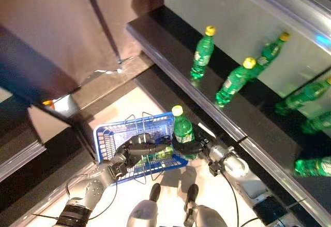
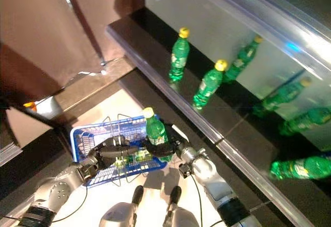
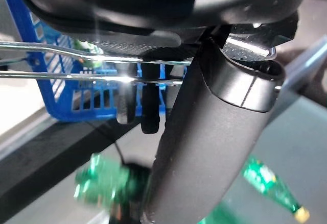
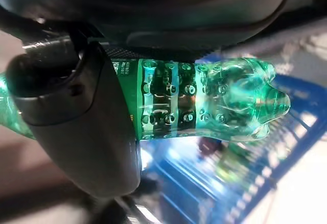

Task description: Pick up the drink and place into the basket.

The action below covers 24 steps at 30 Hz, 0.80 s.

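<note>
A green drink bottle (image 1: pixel 182 130) with a yellow cap stands upright in my right hand (image 1: pixel 194 147), whose fingers and thumb are curled round its body; the right wrist view shows the bottle (image 4: pixel 214 101) clamped under the thumb. It hangs at the right rim of the blue basket (image 1: pixel 111 134), over the basket's edge. My left hand (image 1: pixel 138 149) is shut on the basket's wire handles (image 3: pixel 61 63), holding it above the floor. Another green bottle (image 2: pixel 129 158) lies inside the basket.
Two more green bottles (image 1: pixel 201 52) (image 1: pixel 234 81) stand on the dark shelf (image 1: pixel 170 35) against a glass wall that mirrors them. One bottle (image 1: pixel 313 167) stands further along on the right. A brown panel fills the left side.
</note>
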{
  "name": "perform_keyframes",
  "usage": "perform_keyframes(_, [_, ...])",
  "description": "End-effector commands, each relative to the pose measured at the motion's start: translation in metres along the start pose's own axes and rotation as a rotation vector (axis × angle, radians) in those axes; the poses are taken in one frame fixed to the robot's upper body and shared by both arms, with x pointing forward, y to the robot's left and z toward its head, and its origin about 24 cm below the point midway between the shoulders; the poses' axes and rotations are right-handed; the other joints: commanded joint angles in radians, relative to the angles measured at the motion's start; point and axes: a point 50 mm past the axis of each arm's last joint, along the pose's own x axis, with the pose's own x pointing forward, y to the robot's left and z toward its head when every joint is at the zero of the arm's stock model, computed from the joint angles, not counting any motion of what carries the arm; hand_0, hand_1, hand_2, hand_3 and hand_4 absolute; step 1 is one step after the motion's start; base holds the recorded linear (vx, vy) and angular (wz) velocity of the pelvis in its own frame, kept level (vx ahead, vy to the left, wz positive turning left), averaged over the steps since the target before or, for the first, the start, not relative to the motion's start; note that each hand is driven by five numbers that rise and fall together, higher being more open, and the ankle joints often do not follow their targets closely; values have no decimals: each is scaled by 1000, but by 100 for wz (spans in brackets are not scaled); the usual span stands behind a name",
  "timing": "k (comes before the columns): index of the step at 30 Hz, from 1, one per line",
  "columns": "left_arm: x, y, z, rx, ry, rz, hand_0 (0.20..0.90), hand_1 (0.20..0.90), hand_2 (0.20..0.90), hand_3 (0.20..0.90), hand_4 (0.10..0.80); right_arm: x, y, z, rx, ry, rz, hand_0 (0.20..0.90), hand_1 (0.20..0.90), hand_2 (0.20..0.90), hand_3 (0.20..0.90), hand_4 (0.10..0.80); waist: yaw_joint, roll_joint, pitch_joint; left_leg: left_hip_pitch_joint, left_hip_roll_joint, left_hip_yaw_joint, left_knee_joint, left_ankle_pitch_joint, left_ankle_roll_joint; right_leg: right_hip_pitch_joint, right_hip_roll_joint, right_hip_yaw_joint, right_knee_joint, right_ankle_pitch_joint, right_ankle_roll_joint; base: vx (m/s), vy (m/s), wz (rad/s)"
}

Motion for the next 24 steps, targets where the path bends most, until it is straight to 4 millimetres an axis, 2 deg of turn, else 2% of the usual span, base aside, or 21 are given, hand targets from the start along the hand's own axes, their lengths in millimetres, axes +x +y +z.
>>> perform_keyframes(1, [7,-101,68,59,-348,-600,300,300,300,200,100,16,39,7,93,-77,107,300,300,300,200,100,47,40,-381,-2,-39,64,-6,-40,-11,48,-7,-22,20,-79,46,47,-3,56])
perform_keyframes(3, [8,-119,70,64,-354,-649,300,300,300,200,100,25,53,1,122,-25,134,300,300,300,200,100,76,41,-388,-7,-41,42,-11,-31,-14,55,-11,-46,24,-85,44,49,-3,44])
perform_keyframes(5, [9,-125,72,56,-363,-666,300,300,300,200,100,29,58,-2,128,-3,147,300,300,300,200,100,89,41,-390,-10,-43,32,-12,-29,-15,58,-12,-57,28,-89,43,32,-6,29])
perform_keyframes(8, [7,-145,74,40,-385,-731,300,300,300,200,100,41,71,-15,116,90,144,300,300,300,200,100,139,42,-397,-22,-47,-7,-15,-18,-15,66,-17,-90,37,-98,38,37,-10,36])
perform_keyframes(13, [2,-165,73,12,-374,-818,300,300,300,200,100,51,76,-29,68,196,114,300,300,300,200,100,194,45,-404,-34,-59,-52,-16,-9,-13,77,-19,-126,44,-105,36,18,8,34])
perform_keyframes(19, [-1,-185,62,-40,-317,-930,300,300,300,200,100,64,77,-32,29,271,44,300,300,300,200,100,251,51,-414,-39,-71,-104,-16,-3,-8,90,-25,-155,46,-103,34,24,33,26])
perform_keyframes(20, [-1,-185,62,-41,-315,-932,300,300,300,200,100,64,76,-32,32,276,34,422,422,422,343,243,255,51,-415,-39,-71,-107,-16,-2,-8,91,-26,-156,45,-102,34,21,42,15])
perform_keyframes(21, [-2,-187,61,-52,-318,-933,300,300,300,200,100,67,73,-31,40,281,-13,822,822,822,809,709,264,51,-416,-38,-74,-116,-16,0,-6,94,-29,-159,44,-99,36,18,38,18])
perform_keyframes(22, [-2,-188,61,-57,-320,-928,300,300,300,200,100,68,72,-30,45,280,-34,900,900,900,900,800,267,52,-417,-37,-75,-119,-15,1,-5,95,-30,-161,46,-97,37,14,32,21])
perform_keyframes(24, [-2,-187,61,-65,-325,-920,300,300,300,200,100,70,70,-27,55,271,-54,900,900,900,900,800,270,53,-417,-37,-76,-121,-15,0,-3,95,-32,-160,45,-95,38,5,25,13])
